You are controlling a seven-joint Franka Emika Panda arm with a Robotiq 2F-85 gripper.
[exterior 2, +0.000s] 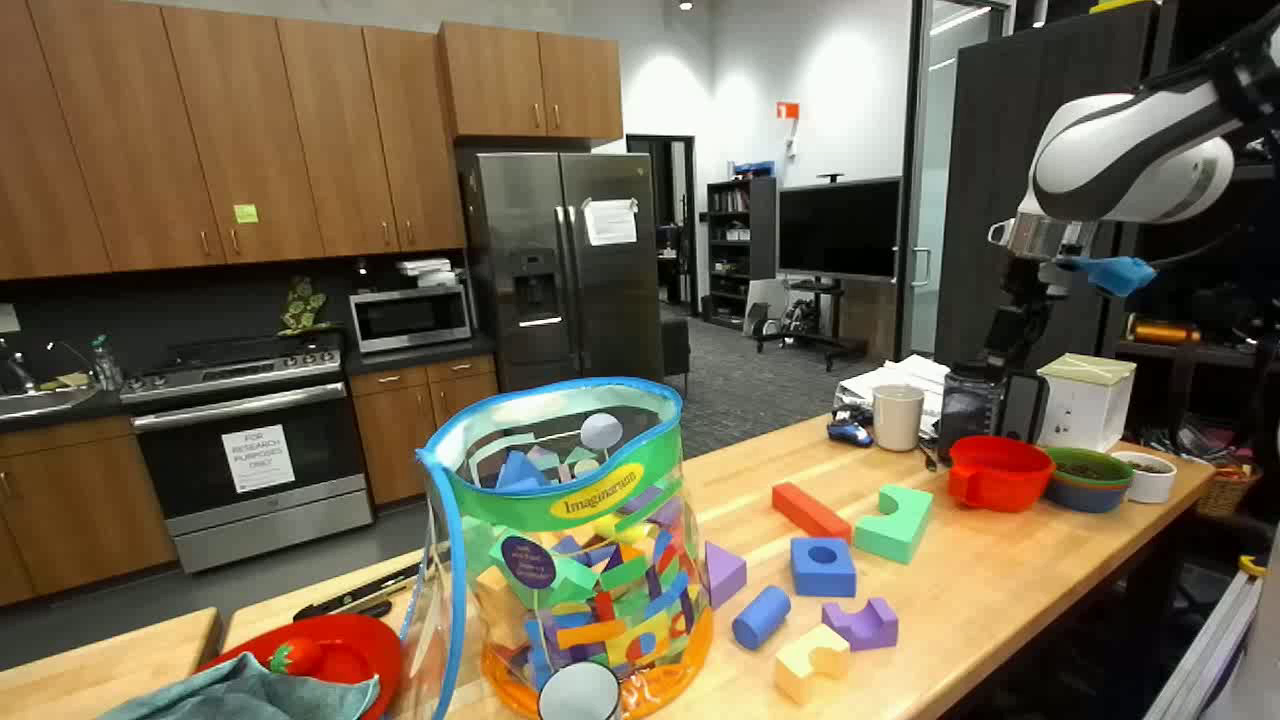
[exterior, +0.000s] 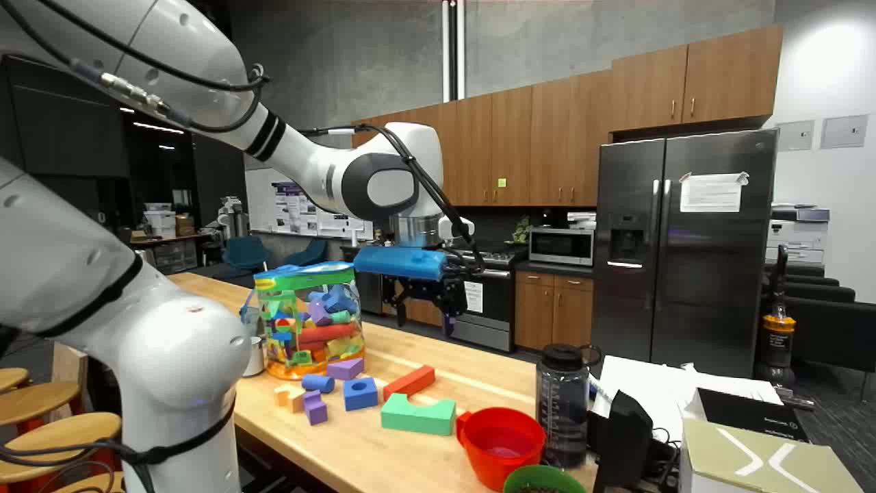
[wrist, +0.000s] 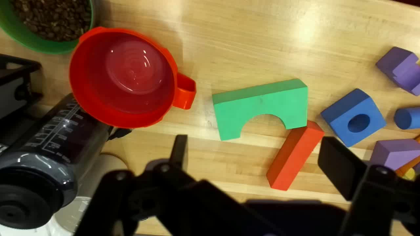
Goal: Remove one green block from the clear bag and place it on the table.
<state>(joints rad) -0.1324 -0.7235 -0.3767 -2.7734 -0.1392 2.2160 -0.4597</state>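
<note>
Green block (wrist: 259,105) (on table (wrist: 242,42)) below jaws.

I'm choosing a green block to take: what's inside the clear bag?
Many blocks, including green, blue, orange, red, yellow and purple, show inside the clear bag. Those in the middle are covered by others and cannot be seen.

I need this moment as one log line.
gripper: open, empty, above table | green arch block: on table, beside red block | clear bag: upright, green blocks inside

Blue-rimmed, green-banded clear bag (exterior 2: 590,497), black fingers (wrist: 341,167), light-brown table (wrist: 242,55).
</note>
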